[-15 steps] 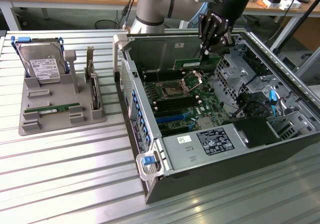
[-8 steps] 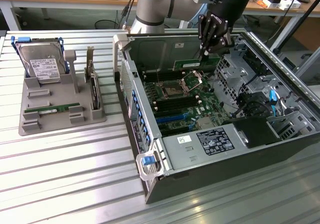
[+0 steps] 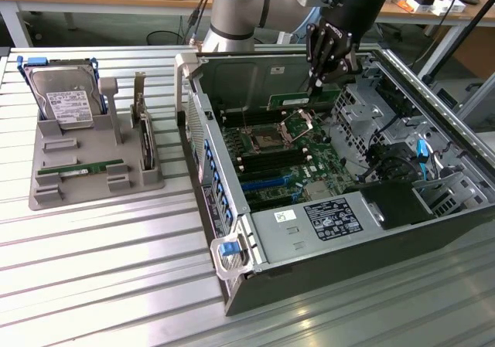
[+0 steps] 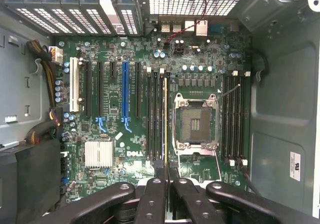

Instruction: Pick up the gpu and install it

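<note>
Arm: the robot arm [image 3: 240,7] reaches down from the far side into the open computer case [image 3: 232,285].
Hand: the hand [image 3: 315,83] is narrowed and gripping the gpu [image 3: 298,100]. In the wrist view its dark fingers [image 4: 152,194] close on the middle of the stick.
Gpu: a long green stick, held level inside the case, above the far part of the motherboard [image 3: 271,158].
Gpu from the wrist: it is seen edge-on as a thin yellow line [image 4: 166,119]. It runs along the row of long dark memory slots [image 4: 152,114], just beside the processor socket [image 4: 195,121].
Contact: I cannot tell whether the stick touches a slot or hangs over it.
Tray: a grey holder [image 3: 46,196] sits on the ribbed metal surface [image 3: 116,285], at the exterior view's left, well apart from the case.
In the tray: a silver hard drive [image 3: 69,100] stands in blue rails. A dark card [image 3: 145,142] stands upright, and a second green stick [image 3: 81,168] lies flat near the front.
Case side: blue tabs [image 3: 215,178] line the wall that faces the tray.
</note>
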Robot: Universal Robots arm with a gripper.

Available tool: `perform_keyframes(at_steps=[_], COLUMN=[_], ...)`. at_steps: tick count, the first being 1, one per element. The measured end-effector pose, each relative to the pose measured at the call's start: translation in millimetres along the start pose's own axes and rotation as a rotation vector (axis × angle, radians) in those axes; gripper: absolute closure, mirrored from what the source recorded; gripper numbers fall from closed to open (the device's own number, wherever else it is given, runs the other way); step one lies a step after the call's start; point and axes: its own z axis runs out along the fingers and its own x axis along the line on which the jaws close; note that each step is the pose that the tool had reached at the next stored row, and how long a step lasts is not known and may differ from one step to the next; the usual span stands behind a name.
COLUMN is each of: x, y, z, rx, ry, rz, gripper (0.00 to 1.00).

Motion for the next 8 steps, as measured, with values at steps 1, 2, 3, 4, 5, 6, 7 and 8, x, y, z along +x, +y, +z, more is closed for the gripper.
perform_keyframes(at_steps=[1,2,3,4,5,6,7,8], x=[0.0,0.0,0.0,0.0,0.0,0.0,0.0,0.0], y=[0.0,0.0,0.0,0.0,0.0,0.0,0.0,0.0], z=[0.1,0.3,0.4,0.6,0.8,0.9,1.1,1.3], rx=[0.0000,0.0000,0.0000,0.0000,0.0000,0.0000,0.0000,0.0000], ry=[0.0000,-0.0001,0.0000,0.0000,0.0001,0.0000,0.0000,0.0000], rz=[0.000,0.000,0.000,0.000,0.000,0.000,0.000,0.000], gripper=[0.88,0.88,0.88,0.88,0.88,0.88,0.88,0.88])
